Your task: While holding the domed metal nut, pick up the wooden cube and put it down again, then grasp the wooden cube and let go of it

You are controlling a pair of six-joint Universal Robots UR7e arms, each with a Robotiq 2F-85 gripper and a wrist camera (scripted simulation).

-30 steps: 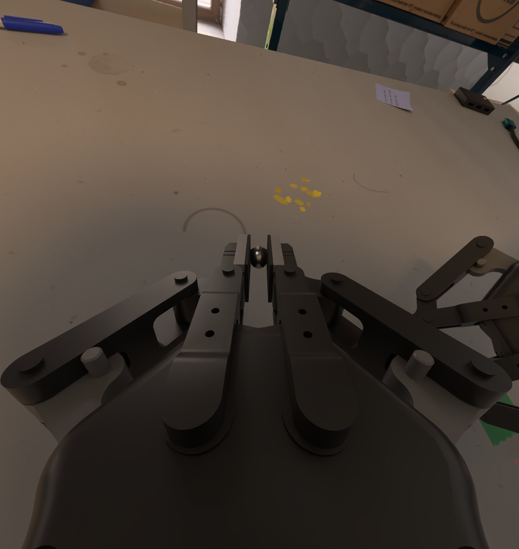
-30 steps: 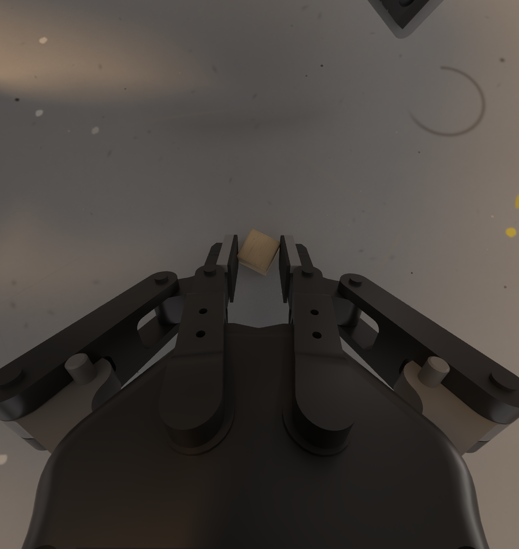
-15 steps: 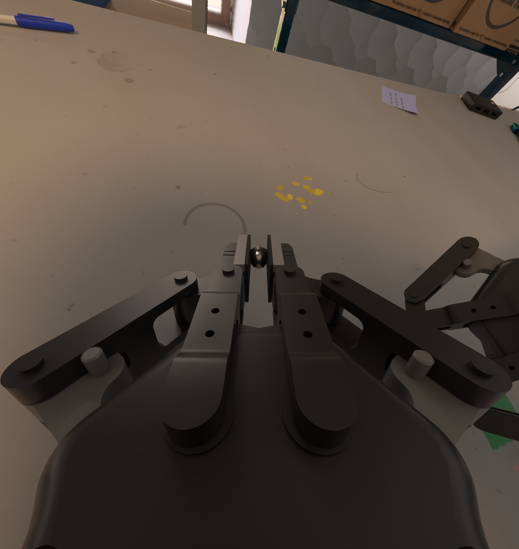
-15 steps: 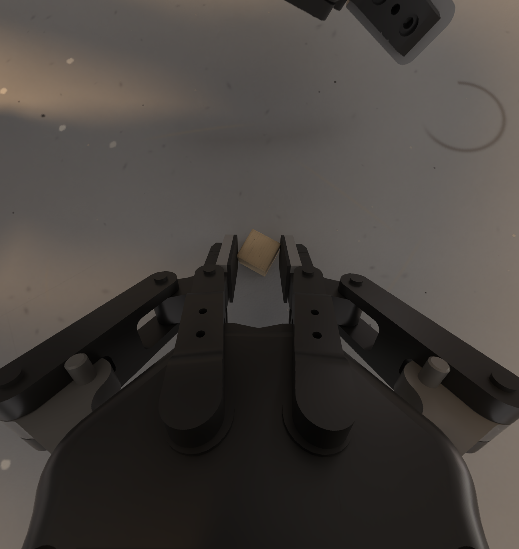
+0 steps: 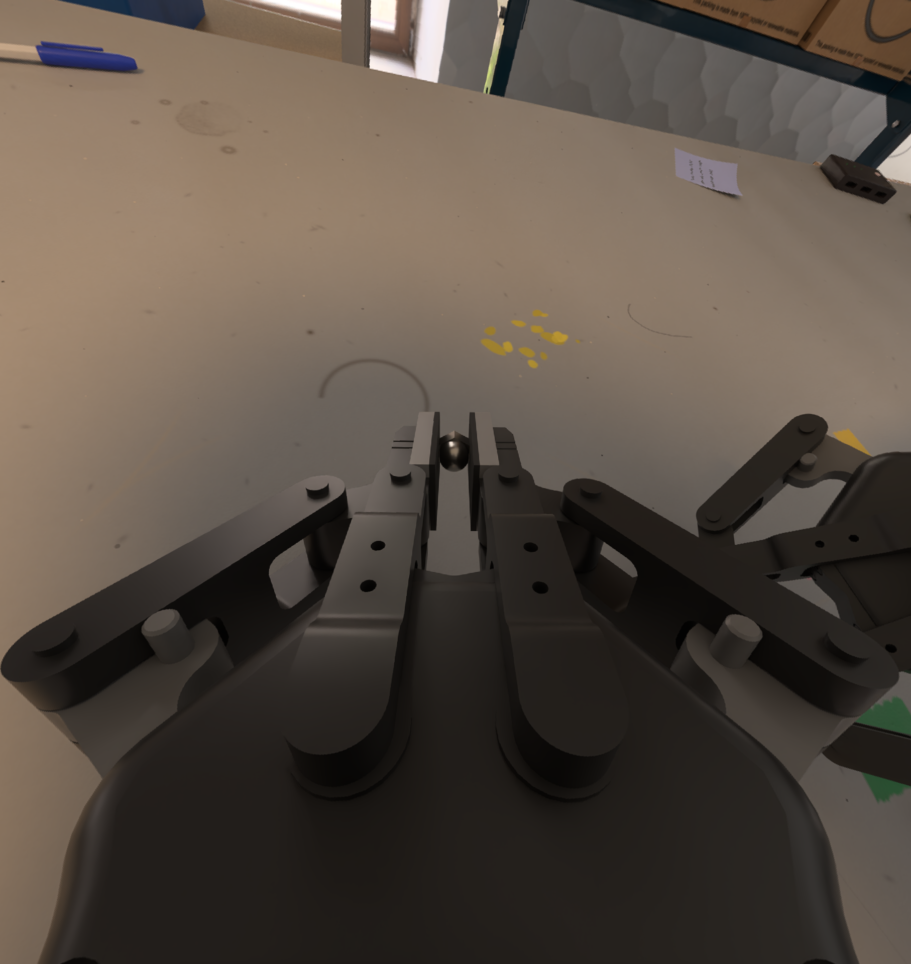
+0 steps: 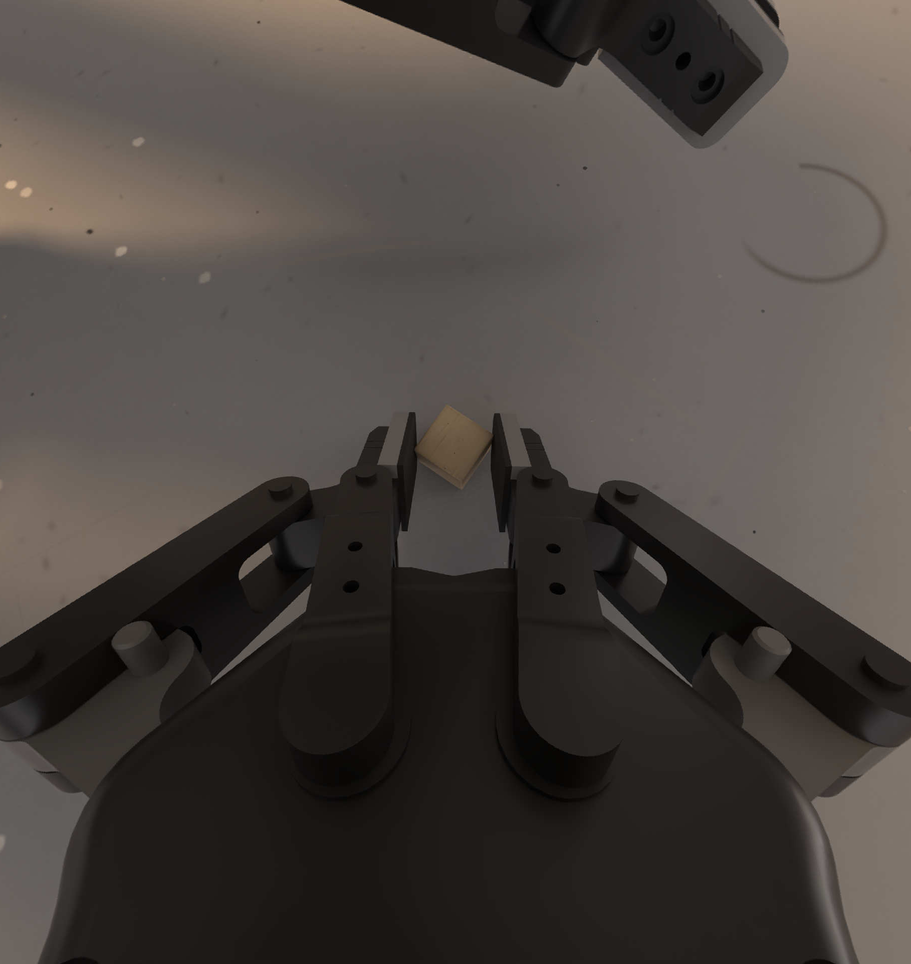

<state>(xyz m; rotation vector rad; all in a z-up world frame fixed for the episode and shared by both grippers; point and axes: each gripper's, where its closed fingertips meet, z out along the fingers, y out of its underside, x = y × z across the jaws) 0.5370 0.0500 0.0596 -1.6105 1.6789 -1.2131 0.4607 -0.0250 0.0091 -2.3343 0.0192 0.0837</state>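
Tabletop: one blue pen upper left, one paper note and one black box upper right, yellow spots centre. Left tool nearly closed, clamping one nut. Right tool part-open, pads against corners of one cube, frame centre; lifted or resting unclear.

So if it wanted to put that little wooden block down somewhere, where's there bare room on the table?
Plenty. The table is bare from the blue pen down to the ring mark, and between the yellow spots and the paper note. It is crowded low on the right, where the right hand, closed on the wooden cube, sits beside the left hand.
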